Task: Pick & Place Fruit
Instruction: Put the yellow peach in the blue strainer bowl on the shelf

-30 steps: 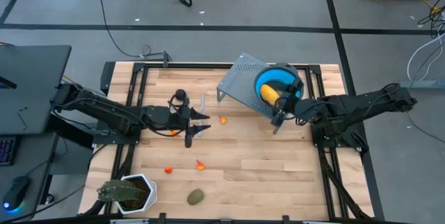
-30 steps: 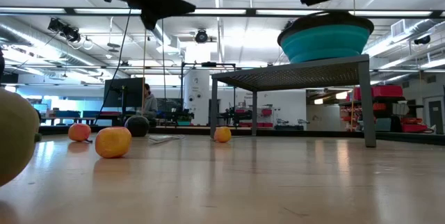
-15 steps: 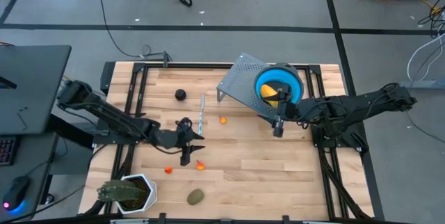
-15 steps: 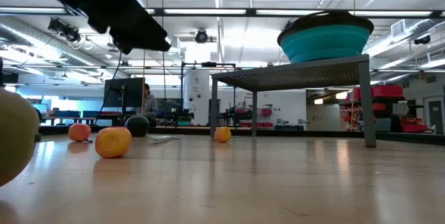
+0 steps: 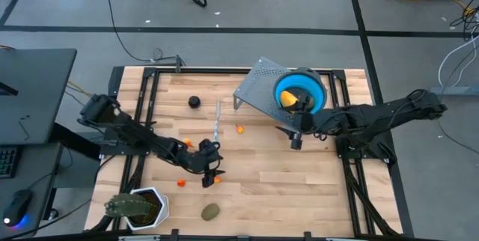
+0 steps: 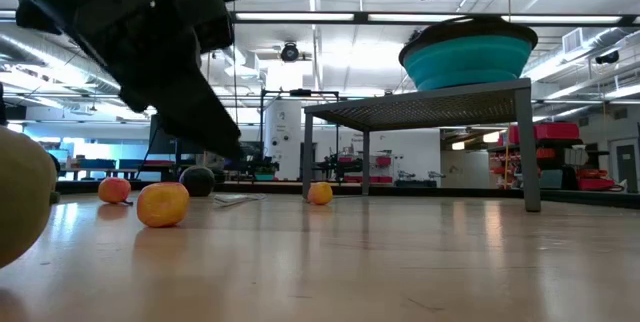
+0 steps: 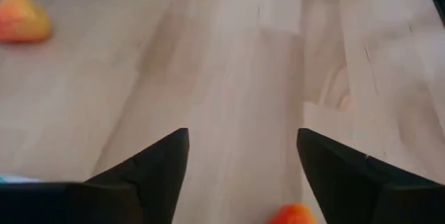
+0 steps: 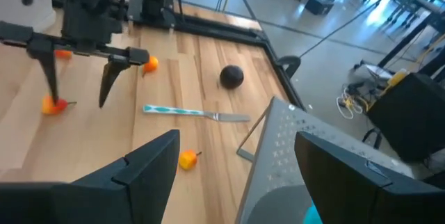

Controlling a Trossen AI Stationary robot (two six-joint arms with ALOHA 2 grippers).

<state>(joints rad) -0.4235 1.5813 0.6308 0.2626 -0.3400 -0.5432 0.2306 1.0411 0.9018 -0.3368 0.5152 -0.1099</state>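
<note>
My left gripper (image 5: 212,171) is open and empty, low over the table's middle. A tiny orange-red bit (image 5: 218,180) lies just beyond its fingertips and also shows in the left wrist view (image 7: 293,215). More orange-red bits (image 5: 180,183) (image 5: 240,129) lie on the wood. The dark round fruit (image 5: 194,101) lies toward the far edge. One olive-brown oval (image 5: 210,211) lies near the front edge. The yellow piece (image 5: 289,99) lies in the blue bowl (image 5: 307,84). My right gripper (image 5: 295,138) is open and empty beside the bowl's stand.
The bowl stands on a grey perforated stand (image 5: 258,91) at the far right. A thin pale-blue stick (image 5: 216,118) lies between the dark fruit and my left gripper. A green plant in a white pot (image 5: 138,207) stands at the front left corner.
My left gripper has gone toward the table's near edge and down, from beside the pale-blue stick to the orange-red bit. My right gripper has drawn back a little from the bowl, toward the table's left.
</note>
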